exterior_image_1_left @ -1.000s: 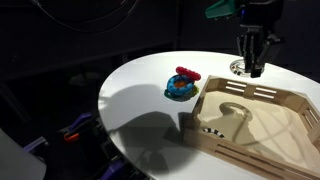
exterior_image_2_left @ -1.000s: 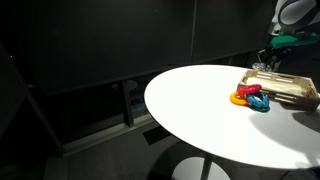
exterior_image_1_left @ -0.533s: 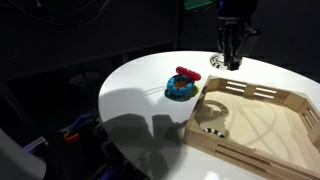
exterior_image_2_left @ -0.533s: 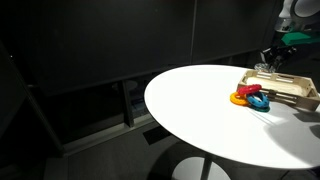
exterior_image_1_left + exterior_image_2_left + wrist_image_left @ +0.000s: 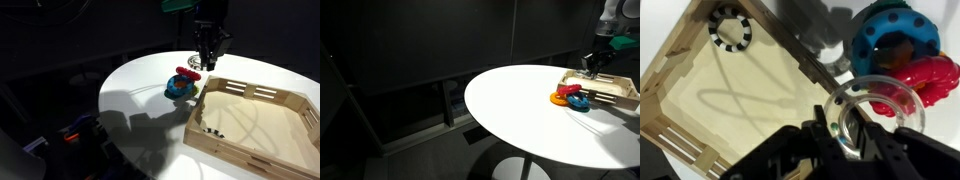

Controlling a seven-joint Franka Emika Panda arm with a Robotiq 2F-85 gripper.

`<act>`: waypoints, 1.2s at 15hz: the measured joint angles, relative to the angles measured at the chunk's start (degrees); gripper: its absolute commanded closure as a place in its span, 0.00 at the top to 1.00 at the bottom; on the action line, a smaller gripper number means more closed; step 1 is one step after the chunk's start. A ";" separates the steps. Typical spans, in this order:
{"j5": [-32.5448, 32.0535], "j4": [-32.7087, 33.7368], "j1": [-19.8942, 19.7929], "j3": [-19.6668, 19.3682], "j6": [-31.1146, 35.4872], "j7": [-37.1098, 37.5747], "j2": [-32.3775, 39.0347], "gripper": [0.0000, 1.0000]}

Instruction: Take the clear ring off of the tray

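Note:
The clear ring (image 5: 883,112) is pinched at its rim between my gripper's (image 5: 845,133) fingers, so the gripper is shut on it. In the wrist view the ring hangs over the corner wall of the light wooden tray (image 5: 730,100), right beside the red and blue toy stack (image 5: 898,50). In an exterior view the gripper (image 5: 207,58) is held above the table with the ring (image 5: 195,63) at its tips, just beyond the toy stack (image 5: 182,86) and left of the tray (image 5: 250,125). In an exterior view the gripper (image 5: 590,68) hovers over the tray's (image 5: 608,90) far end.
A black and white striped ring (image 5: 731,27) lies on the tray floor near one corner. The round white table (image 5: 135,95) has its edge some way from the toy stack (image 5: 572,97). The surroundings are dark.
The gripper has carried the clear ring sideways from beyond the tray's far wall to the spot above the tray's corner next to the toy stack.

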 measured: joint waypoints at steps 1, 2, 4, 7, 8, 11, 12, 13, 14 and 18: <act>0.00 -0.77 0.01 0.54 0.02 -0.60 -0.24 0.10; 0.00 -1.45 0.02 1.04 0.03 -1.02 -0.38 0.10; 0.00 -2.58 0.05 1.97 0.12 -1.88 -0.54 0.10; 0.00 -3.89 0.13 3.25 0.54 -2.51 -0.56 0.10; 0.00 -4.25 0.15 3.62 0.69 -2.68 -0.56 0.18; -0.01 -4.96 0.24 4.29 1.08 -2.91 -0.57 0.59; -0.01 -5.14 0.26 4.40 1.19 -2.94 -0.57 0.68; -0.01 -5.30 0.26 4.46 1.30 -2.97 -0.57 0.74; -0.02 -5.43 0.26 4.48 1.41 -3.01 -0.57 0.83; -0.04 -5.65 0.26 4.48 1.93 -3.09 -0.57 1.00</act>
